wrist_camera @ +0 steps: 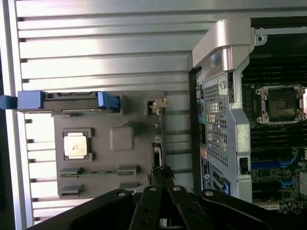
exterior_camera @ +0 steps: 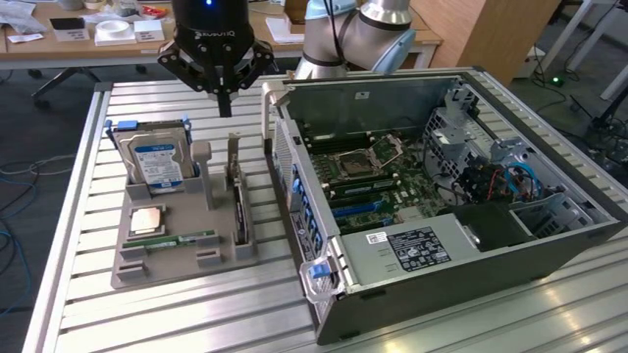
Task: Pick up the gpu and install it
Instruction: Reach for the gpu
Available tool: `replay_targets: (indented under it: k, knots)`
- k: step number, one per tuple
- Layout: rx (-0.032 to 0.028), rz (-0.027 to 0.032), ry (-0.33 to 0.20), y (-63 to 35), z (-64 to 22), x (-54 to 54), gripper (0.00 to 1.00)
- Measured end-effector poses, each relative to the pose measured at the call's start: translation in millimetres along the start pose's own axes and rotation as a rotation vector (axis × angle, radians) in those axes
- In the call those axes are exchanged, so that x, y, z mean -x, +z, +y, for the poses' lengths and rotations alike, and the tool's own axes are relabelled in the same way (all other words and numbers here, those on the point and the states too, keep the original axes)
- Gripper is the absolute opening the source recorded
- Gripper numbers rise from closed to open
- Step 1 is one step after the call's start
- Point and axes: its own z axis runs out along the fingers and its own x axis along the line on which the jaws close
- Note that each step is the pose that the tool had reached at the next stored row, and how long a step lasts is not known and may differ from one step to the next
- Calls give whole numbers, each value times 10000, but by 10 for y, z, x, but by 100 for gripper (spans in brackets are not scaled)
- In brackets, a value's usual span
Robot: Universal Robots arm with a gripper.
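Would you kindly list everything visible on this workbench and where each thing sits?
gpu: one, dark with silvery bracket, upright on edge in the holder, on the case side.
hard drive: one, blue-white label, upright at the holder's end nearest the gripper.
processor chip: one, silvery, flat in the holder.
memory stick: one, green, lying in the holder.
holder: one, grey, on the table.
computer case: one, grey, open, exterior view's right.
table: one, slatted silver.
gripper: one, black, shut, empty, above the gpu.

Bright overhead light; glare streaks on slatted table (wrist_camera: pixel 105 48); motherboard clearly visible inside computer case (exterior_camera: pixel 373 95).
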Motion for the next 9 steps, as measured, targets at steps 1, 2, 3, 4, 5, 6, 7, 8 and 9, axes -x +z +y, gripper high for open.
replay_targets:
  k: [1, 2, 3, 4, 5, 6, 7, 8, 9]
  knots:
    - [0, 0, 0, 0, -6, 0, 11]
    - [0, 0, 0, -1, -21, 2, 11]
    - [-1, 1, 0, -2, -44, 4, 11]
    - [-1, 1, 0, -3, -70, 6, 11]
    - [0, 0, 0, -4, -99, 8, 11]
    - [0, 0, 0, -6, -131, 10, 11]
    - [1, -1, 0, -6, -164, 13, 11]
    - [1, -1, -1, -8, -199, 16, 11]
    - [0, 0, -2, -10, -229, 19, 11]
